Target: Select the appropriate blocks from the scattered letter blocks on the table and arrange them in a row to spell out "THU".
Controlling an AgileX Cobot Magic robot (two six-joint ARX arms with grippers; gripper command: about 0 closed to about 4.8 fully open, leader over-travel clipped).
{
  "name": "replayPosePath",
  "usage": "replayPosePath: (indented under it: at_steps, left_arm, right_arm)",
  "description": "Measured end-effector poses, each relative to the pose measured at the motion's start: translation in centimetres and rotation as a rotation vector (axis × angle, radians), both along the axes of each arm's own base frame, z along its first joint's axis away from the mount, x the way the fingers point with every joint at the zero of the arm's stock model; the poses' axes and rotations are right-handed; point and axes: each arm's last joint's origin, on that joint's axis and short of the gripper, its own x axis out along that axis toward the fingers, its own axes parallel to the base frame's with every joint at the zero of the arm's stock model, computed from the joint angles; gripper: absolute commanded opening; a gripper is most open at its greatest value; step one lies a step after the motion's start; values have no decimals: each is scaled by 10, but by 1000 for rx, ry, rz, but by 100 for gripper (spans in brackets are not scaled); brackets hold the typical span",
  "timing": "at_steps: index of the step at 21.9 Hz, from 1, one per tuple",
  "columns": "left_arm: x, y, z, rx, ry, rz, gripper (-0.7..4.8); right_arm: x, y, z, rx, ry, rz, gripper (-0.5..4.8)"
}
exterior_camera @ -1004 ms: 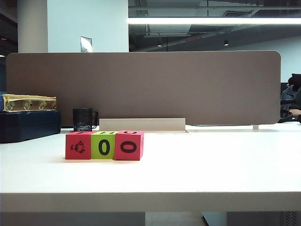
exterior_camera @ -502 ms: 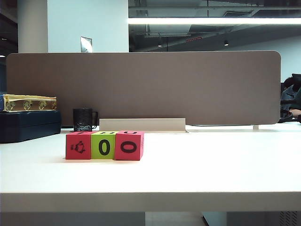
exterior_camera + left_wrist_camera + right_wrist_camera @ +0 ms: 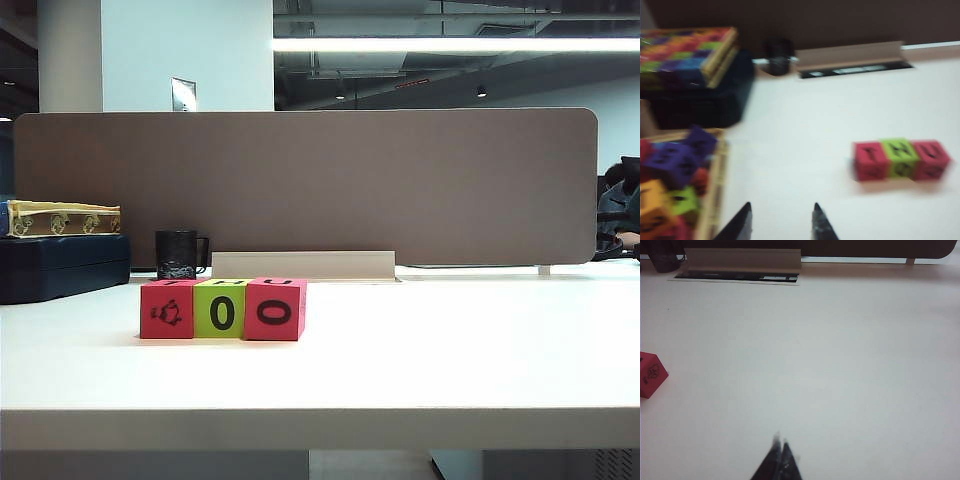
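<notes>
Three letter blocks stand touching in a row on the white table (image 3: pixel 420 370): a pinkish-red block (image 3: pixel 166 310) with a picture on its front, a lime-green block (image 3: pixel 220 309) and a pinkish-red block (image 3: pixel 275 309). In the left wrist view their tops read T (image 3: pixel 869 160), H (image 3: pixel 899 157), U (image 3: pixel 932 158). My left gripper (image 3: pixel 781 220) hangs open and empty over bare table, well short of the row. My right gripper (image 3: pixel 780 446) is shut and empty above bare table, with one red block (image 3: pixel 651 374) off to its side. Neither gripper shows in the exterior view.
A wooden tray (image 3: pixel 710 200) of several coloured blocks lies beside my left gripper. A dark case (image 3: pixel 60 265) with a colourful box (image 3: pixel 60 218) on top, a black mug (image 3: pixel 177 254), a cable slot cover (image 3: pixel 300 264) and a brown divider panel (image 3: pixel 400 180) line the back.
</notes>
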Motion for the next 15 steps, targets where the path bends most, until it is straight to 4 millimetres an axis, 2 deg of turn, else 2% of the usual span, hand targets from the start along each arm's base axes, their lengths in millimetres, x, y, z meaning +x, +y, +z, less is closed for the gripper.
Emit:
replayPosePath:
  at_steps: [1, 3, 5, 7, 12, 15]
  left_arm:
    - [0, 1, -1, -4, -22, 40, 147]
    - [9, 4, -20, -27, -81, 165, 147]
    - [25, 5, -50, -42, -121, 224, 147]
    - [44, 6, -78, -96, -141, 197, 147]
    - [60, 4, -117, -142, -143, 140, 147]
    - [61, 5, -124, -140, -130, 150, 147]
  right_arm:
    - [0, 0, 0, 0, 0, 0, -1]
    - [0, 0, 0, 0, 0, 0, -1]
    - [0, 0, 0, 0, 0, 0, -1]
    - [0, 0, 0, 0, 0, 0, -1]
    - [-2, -1, 0, 2, -5, 0, -1]
    - [-2, -1, 0, 2, -5, 0, -1]
